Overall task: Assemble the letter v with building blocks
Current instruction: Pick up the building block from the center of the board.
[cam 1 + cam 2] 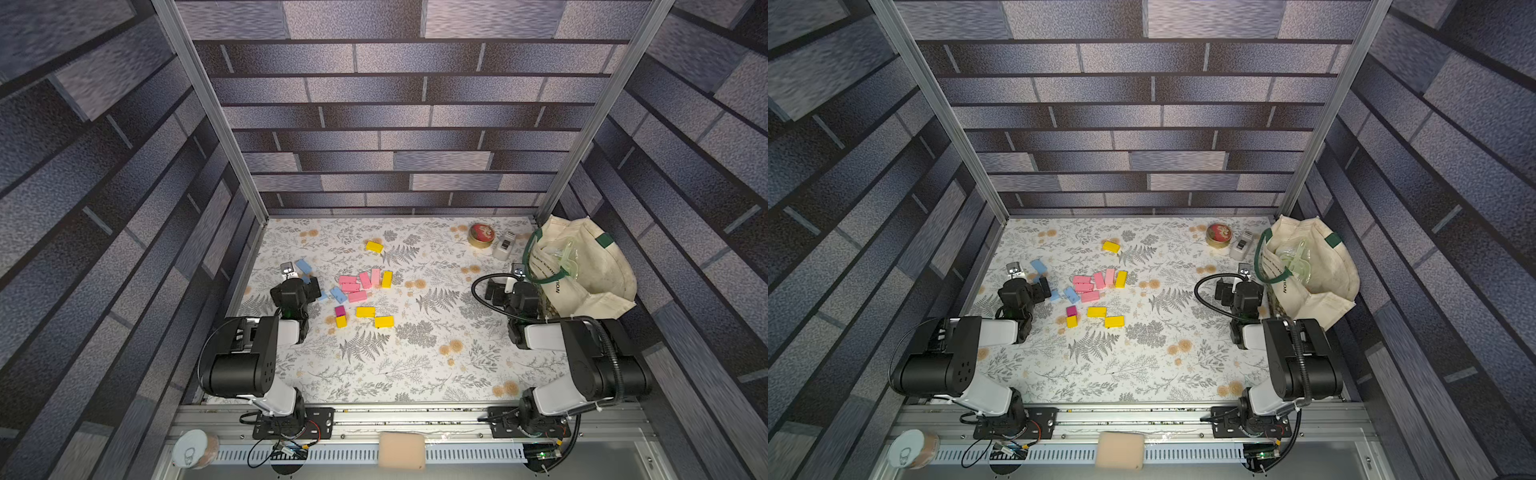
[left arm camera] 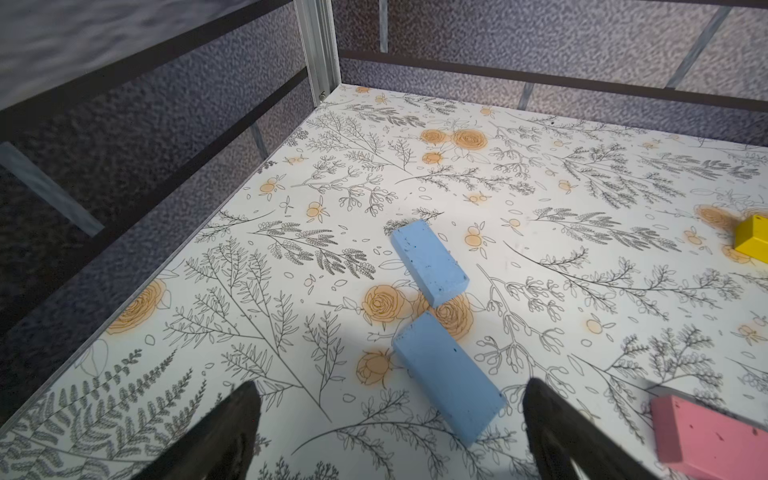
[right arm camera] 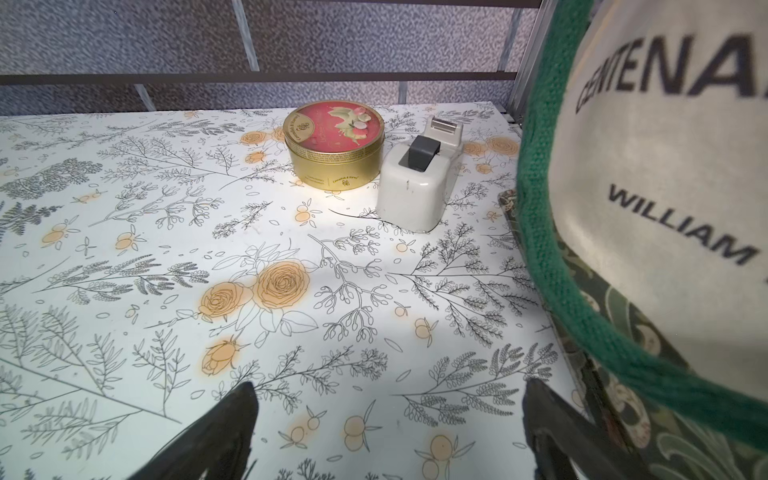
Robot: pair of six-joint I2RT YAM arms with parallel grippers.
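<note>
While I am steering from afar, the left gripper [image 2: 392, 384] is hovering low over the white floral-printed tabletop [image 1: 415, 365], its two black fingers [image 2: 232, 424] standing spread wide and gripping nothing. Through the left wrist camera I am seeing a light blue matte rectangular brick [image 2: 446, 382] lying flat just ahead of that gap, touching neither finger, and a second light blue brick [image 2: 430, 262] lying beyond it, corner nearly to corner; whether they are touching I cannot tell. In both top views the other building blocks are lying scattered left of the table's middle: a cluster of five light pink bricks [image 1: 360, 285] with a third light blue brick [image 1: 337, 294] at its left edge and a yellow brick [image 1: 387, 279] just beside its right end, then, nearer the arms, a small magenta cube [image 1: 340, 311] touching a small yellow block [image 1: 340, 321], and a pair of yellow bricks [image 1: 365, 311] beside them. A lone yellow brick [image 1: 374, 247] is sitting apart toward the back wall. The right gripper [image 3: 390, 385] is hanging well apart from all of them, fingers likewise spread and empty, just beside a cream canvas tote bag with green handles [image 3: 665, 166]. Ahead of it a round red-and-gold tin [image 3: 332, 153] and a small white-grey box [image 3: 415, 183] are standing just beside each other near the back right corner.
</note>
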